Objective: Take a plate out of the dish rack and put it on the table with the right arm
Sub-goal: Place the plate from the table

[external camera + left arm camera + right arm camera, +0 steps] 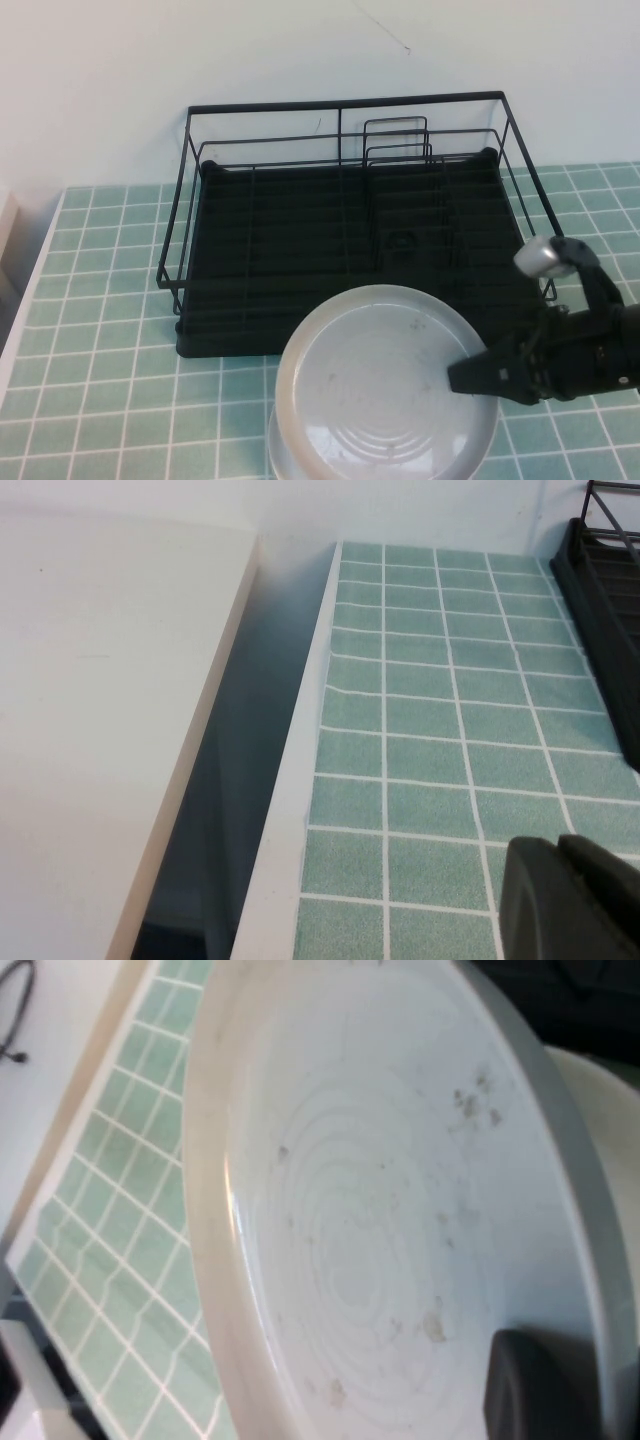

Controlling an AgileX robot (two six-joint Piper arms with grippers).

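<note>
The grey-white plate (385, 385) with small dark specks is tilted and held up in front of the black wire dish rack (350, 250), which holds no plates. My right gripper (470, 378) is shut on the plate's right rim. In the right wrist view the plate (380, 1190) fills the picture, and one black finger (540, 1390) presses on its face. The green tiled table (100, 330) lies below. My left gripper (575, 895) shows only in the left wrist view, shut and empty above the tiles at the table's left side.
A brighter white plate (285, 452) lies on the table under the held plate; it also shows in the right wrist view (600, 1090). The table's white left edge (290, 780) borders a dark gap beside a pale surface (100, 730). A white wall stands behind the rack.
</note>
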